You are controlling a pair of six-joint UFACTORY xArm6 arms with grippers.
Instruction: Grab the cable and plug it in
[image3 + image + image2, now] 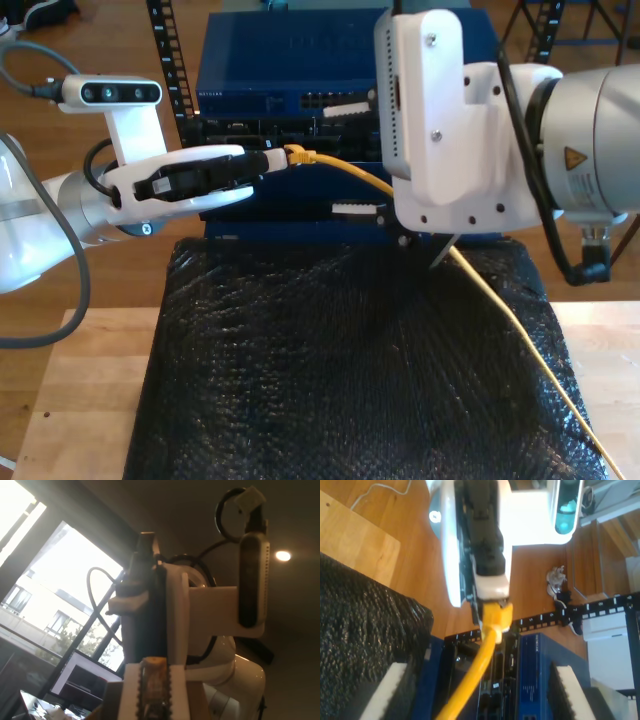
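**Yellow cable held at the switch face**

My first gripper (280, 156), reaching in from the exterior view's left, is clamped on the plug end of the cable (352, 172), just before the blue switch (290, 60). The cable's long axis runs from there right and nearward across the black pad (300, 380), plug end pointing left. My second gripper (480, 695) hangs with jaws apart, the cable passing between its pads (390, 690).
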